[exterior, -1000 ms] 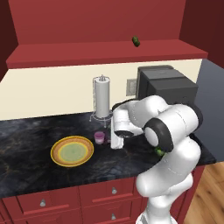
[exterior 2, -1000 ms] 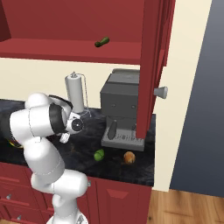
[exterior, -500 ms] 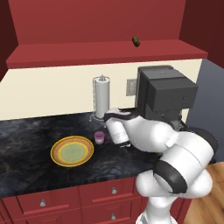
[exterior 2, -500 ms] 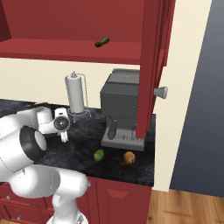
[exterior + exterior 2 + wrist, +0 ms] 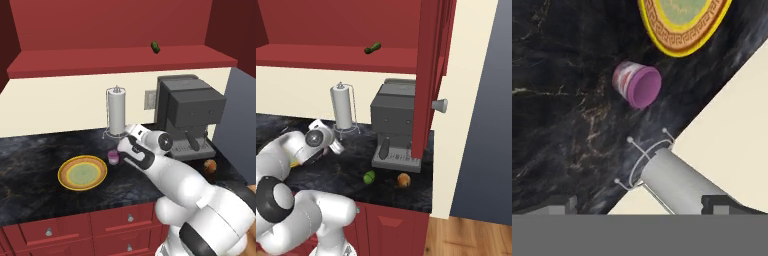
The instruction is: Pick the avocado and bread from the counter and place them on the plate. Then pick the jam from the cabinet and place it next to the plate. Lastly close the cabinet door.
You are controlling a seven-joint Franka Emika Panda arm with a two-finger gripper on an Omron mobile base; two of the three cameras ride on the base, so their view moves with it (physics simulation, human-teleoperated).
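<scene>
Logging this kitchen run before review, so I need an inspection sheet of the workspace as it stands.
Surface: black counter, no spills seen.
Job's things: plate holds no food; jam stands beside it; avocado and bread lie before the coffee machine; cabinet door open.
Clutter: paper-towel roll; dark green item on the cabinet shelf.
Grippers: gripper open, holds nothing.
Cables: nothing seen.
Surroundings: red drawers, wood floor.

Pink jam point(image 5: 113, 157) jar upright beside yellow plate point(image 5: 82, 173). Green avocado point(image 5: 369, 176), brown bread point(image 5: 403, 180) near each other on black counter point(image 5: 30, 150).
</scene>
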